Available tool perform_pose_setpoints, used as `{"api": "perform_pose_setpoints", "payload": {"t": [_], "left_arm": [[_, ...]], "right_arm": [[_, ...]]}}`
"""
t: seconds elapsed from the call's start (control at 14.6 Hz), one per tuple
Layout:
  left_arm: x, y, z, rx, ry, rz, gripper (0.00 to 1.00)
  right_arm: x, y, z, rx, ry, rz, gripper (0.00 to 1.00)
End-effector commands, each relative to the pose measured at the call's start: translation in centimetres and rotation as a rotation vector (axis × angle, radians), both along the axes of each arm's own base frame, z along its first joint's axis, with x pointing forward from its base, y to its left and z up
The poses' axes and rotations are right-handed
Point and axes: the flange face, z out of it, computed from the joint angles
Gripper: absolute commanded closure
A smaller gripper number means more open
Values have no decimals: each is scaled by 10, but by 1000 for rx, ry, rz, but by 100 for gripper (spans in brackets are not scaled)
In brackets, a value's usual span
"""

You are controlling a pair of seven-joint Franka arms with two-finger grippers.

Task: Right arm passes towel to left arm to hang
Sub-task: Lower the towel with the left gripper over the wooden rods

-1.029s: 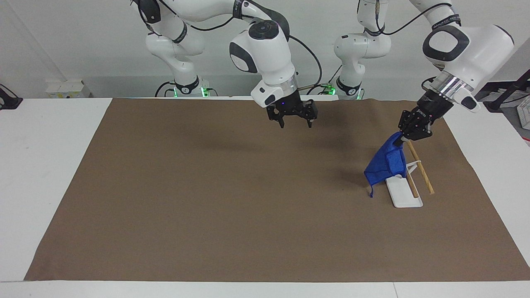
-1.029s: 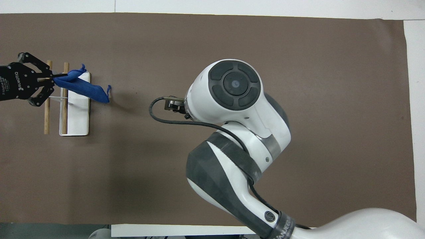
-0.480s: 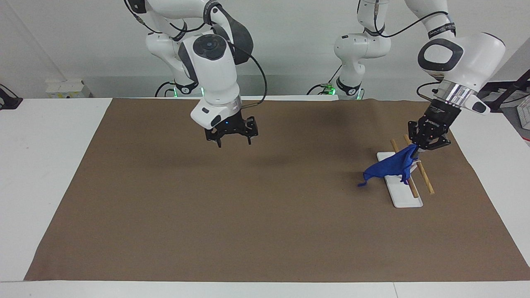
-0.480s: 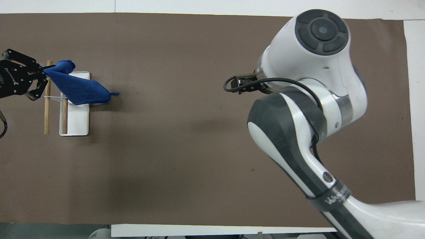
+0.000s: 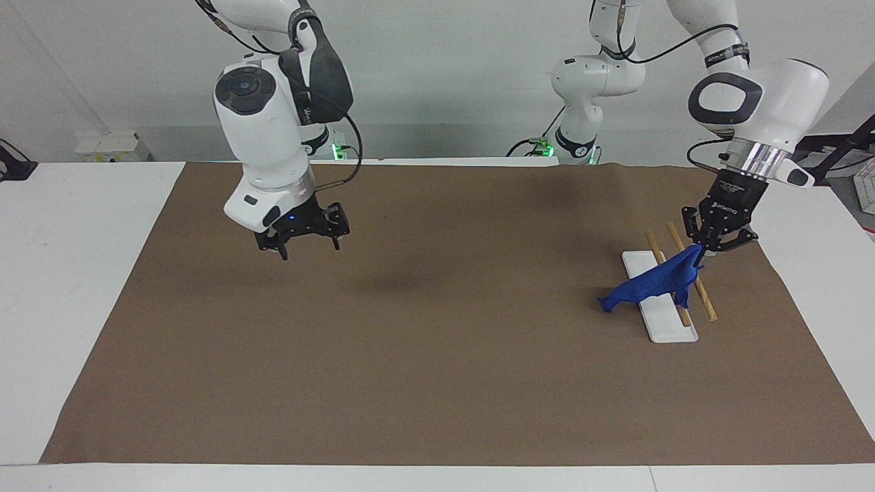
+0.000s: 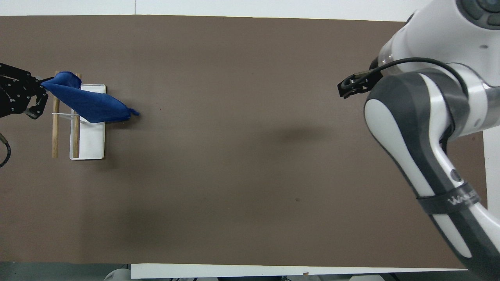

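Observation:
The royal-blue towel (image 5: 653, 287) lies stretched over the two wooden rods (image 5: 704, 301) of a small rack with a white base (image 5: 670, 324). Its low end rests on the brown mat beside the base, toward the right arm's end. My left gripper (image 5: 709, 250) is shut on the towel's raised corner, just over the rods. In the overhead view the towel (image 6: 90, 104) runs from the left gripper (image 6: 39, 88) across the rods (image 6: 55, 132) and base (image 6: 91, 144). My right gripper (image 5: 307, 244) hangs open and empty over the mat toward the right arm's end; the overhead view shows part of it beside its arm.
A brown mat (image 5: 437, 355) covers most of the white table (image 5: 61, 273). The right arm's large elbow (image 6: 429, 117) fills one side of the overhead view. The rack stands near the mat's edge at the left arm's end.
The right arm has swung away from the table's middle to its own end, gripper open. The left gripper has drawn the towel over the rods toward its own end.

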Motion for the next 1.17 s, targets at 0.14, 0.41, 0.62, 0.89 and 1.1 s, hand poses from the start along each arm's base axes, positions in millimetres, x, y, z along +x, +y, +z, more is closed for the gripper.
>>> {"api": "perform_pose_setpoints", "payload": {"t": [0.14,0.41,0.62,0.89,1.1], "left_arm": [[-8,36,2,108,-46,-42,100],[-8,55,6,206,-111,-140,100],[-1,61,15,282,-177,-188,100],[8,67,24,339,-217,-251,100],[0,92,20,362,-215,-252,100]], "right_arm": [[-14,-104,21,-17,19,-143,0],[-30,-109,46,-11,24,-163,0],[-33,-94,53,-10,21,-185,0],[-36,-80,55,-8,17,-157,0],[-36,-77,56,-8,17,-149,0]]}}
